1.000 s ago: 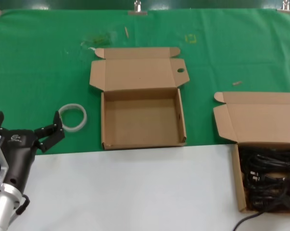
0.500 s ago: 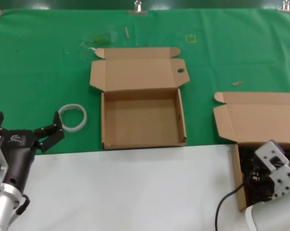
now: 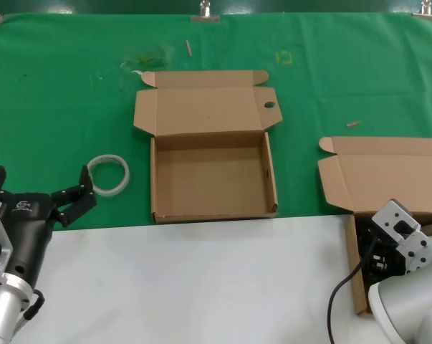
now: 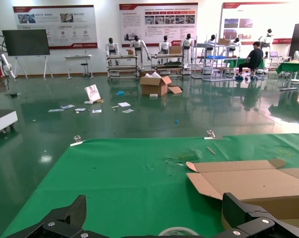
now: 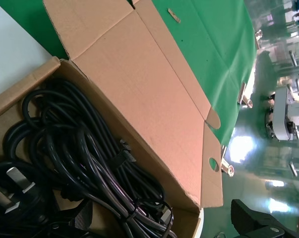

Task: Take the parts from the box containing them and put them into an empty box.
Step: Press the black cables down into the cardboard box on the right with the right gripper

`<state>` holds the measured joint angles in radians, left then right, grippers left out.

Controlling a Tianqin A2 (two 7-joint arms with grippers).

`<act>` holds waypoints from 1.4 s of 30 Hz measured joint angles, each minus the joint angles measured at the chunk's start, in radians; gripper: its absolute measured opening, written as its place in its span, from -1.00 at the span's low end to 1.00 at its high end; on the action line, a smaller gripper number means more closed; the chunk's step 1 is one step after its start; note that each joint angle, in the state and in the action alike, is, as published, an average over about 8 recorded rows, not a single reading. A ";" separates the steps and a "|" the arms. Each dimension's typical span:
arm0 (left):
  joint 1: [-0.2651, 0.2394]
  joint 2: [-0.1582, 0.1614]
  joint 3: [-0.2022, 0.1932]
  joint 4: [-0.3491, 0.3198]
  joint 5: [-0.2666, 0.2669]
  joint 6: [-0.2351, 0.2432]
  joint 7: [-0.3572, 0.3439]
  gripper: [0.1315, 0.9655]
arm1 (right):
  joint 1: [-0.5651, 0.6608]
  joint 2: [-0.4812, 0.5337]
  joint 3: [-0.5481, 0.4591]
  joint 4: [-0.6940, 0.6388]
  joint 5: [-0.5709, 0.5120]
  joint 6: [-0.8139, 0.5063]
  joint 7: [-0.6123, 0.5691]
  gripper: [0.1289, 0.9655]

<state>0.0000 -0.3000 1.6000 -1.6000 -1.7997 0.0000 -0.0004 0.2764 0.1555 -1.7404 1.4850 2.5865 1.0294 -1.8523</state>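
Fingers of the left gripper (image 3: 40, 190) stood spread apart in the head view, with nothing between them, near the left edge of the table where the green cloth (image 3: 58, 107) met the white surface (image 3: 201, 287). A whitish ring (image 3: 108, 174) lay on the cloth just beside the farther fingertip. The empty box (image 3: 212, 183) sat mid-table on the cloth, its lid folded back toward the far edge, and one side tab showed an oval hole (image 3: 269, 105). At the right edge of the table stood the box containing the parts (image 3: 359, 272), lid open toward the far side, with black cables (image 3: 377, 261) inside. The right gripper (image 3: 398, 240) was lowered over that box at the near right corner of the table; its fingers were hidden behind the wrist there, so I cannot tell whether they were apart or together.

From the left wrist, both black fingertips (image 4: 65, 220) showed at the picture's lower rim, wide apart, with a sliver of the ring (image 4: 178, 231) between them and the empty box's lid (image 4: 243, 181) beyond on the cloth.

From the right wrist, the cables (image 5: 85, 163) lay coiled and bundled in their box (image 5: 154, 104), a plug (image 5: 13, 181) with flat prongs among them. One dark finger (image 5: 261, 220) showed past the box edge, probably the gripper's own; the other was at the lower left, among the cables.
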 joint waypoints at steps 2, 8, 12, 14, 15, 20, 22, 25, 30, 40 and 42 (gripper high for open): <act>0.000 0.000 0.000 0.000 0.000 0.000 0.000 1.00 | 0.002 0.000 0.005 -0.006 0.002 -0.007 -0.007 1.00; 0.000 0.000 0.000 0.000 0.000 0.000 0.000 1.00 | 0.001 0.000 0.021 -0.010 0.001 -0.018 -0.021 1.00; 0.000 0.000 0.000 0.000 0.000 0.000 0.000 1.00 | -0.006 0.000 0.030 -0.007 0.000 -0.022 -0.029 1.00; 0.000 0.000 0.000 0.000 0.000 0.000 0.000 1.00 | -0.010 0.000 0.033 -0.005 0.001 -0.024 -0.032 1.00; 0.000 0.000 0.000 0.000 0.000 0.000 0.000 1.00 | -0.012 0.000 0.035 -0.004 0.002 -0.025 -0.034 1.00; 0.000 0.000 0.000 0.000 0.000 0.000 0.000 1.00 | -0.019 0.000 0.038 -0.002 0.008 -0.032 -0.043 0.95; 0.000 0.000 0.000 0.000 0.000 0.000 0.000 1.00 | -0.020 0.000 0.038 -0.002 0.011 -0.034 -0.047 0.85; 0.000 0.000 0.000 0.000 0.000 0.000 0.000 1.00 | -0.022 0.000 0.039 -0.004 0.015 -0.038 -0.052 0.71; 0.000 0.000 0.000 0.000 0.000 0.000 0.000 1.00 | -0.023 0.000 0.039 -0.011 0.023 -0.046 -0.058 0.61; 0.000 0.000 0.000 0.000 0.000 0.000 0.000 1.00 | -0.020 0.000 0.037 -0.023 0.050 -0.062 -0.066 0.18; 0.000 0.000 0.000 0.000 0.000 0.000 0.000 1.00 | -0.020 0.000 0.037 -0.024 0.058 -0.065 -0.066 0.05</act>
<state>0.0000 -0.3000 1.6000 -1.6000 -1.7997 0.0000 -0.0003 0.2560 0.1555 -1.7035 1.4608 2.6447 0.9645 -1.9183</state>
